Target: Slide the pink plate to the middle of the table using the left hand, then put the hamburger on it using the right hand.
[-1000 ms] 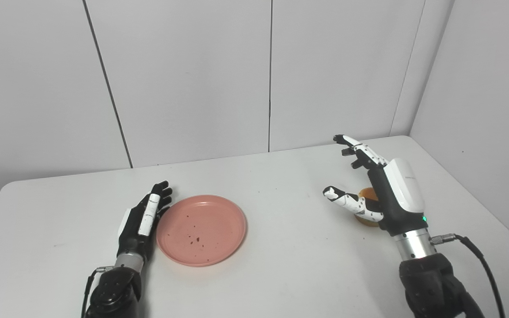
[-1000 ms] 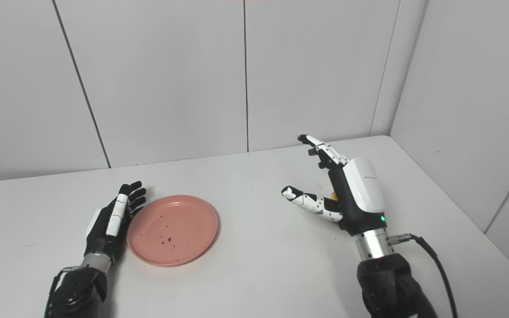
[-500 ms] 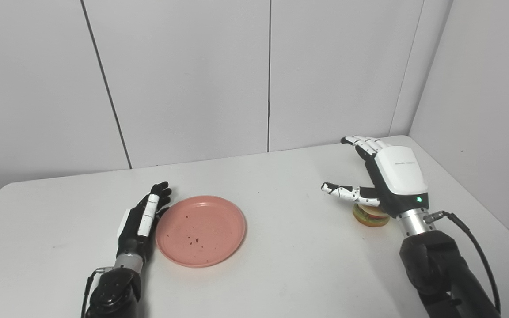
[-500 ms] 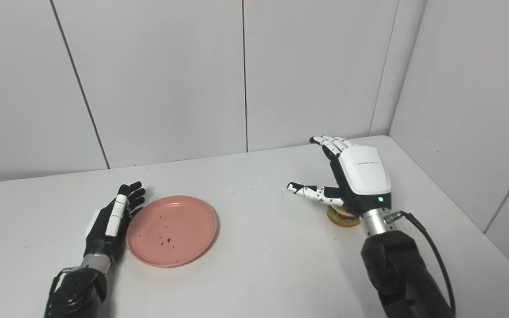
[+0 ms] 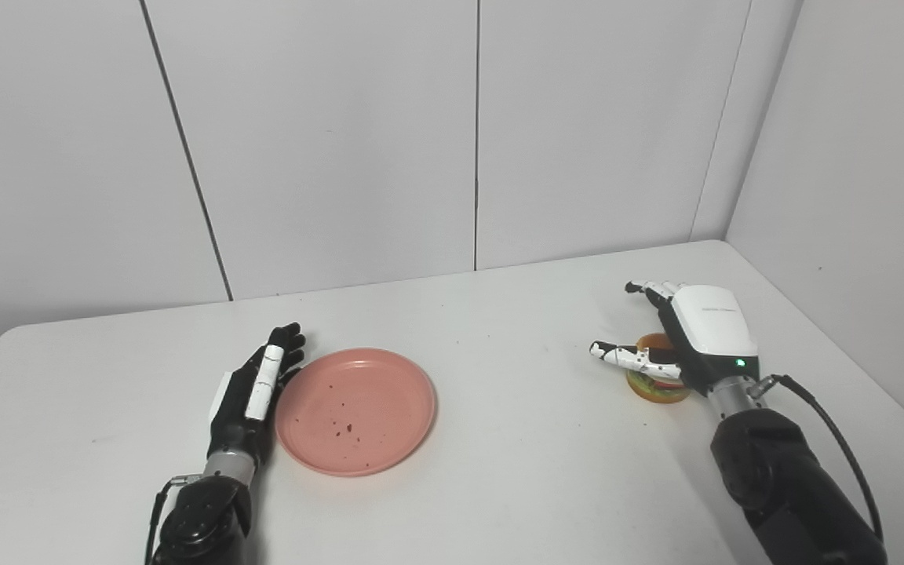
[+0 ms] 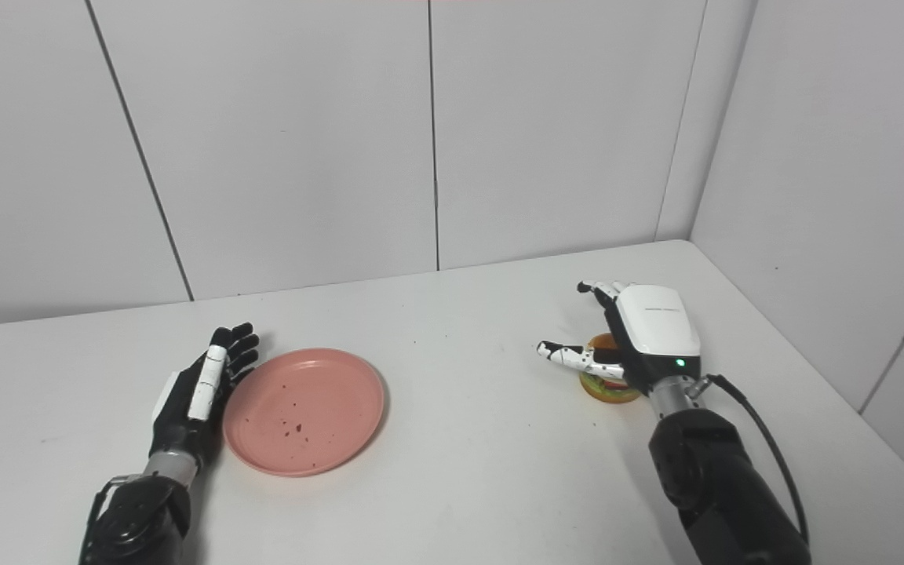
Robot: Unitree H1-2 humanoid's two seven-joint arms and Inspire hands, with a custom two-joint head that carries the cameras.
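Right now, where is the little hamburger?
The hamburger sits on the right side of the white table, under the open right hand, well apart from the pink plate on the left.

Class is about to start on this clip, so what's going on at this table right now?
A two-armed robot works at a white table. Its left hand lies open against the left edge of a pink plate, which sits left of the middle. Its right hand is over a hamburger on the right side, fingers apart and not closed on it. The plate has no burger on it, only a few dark specks.
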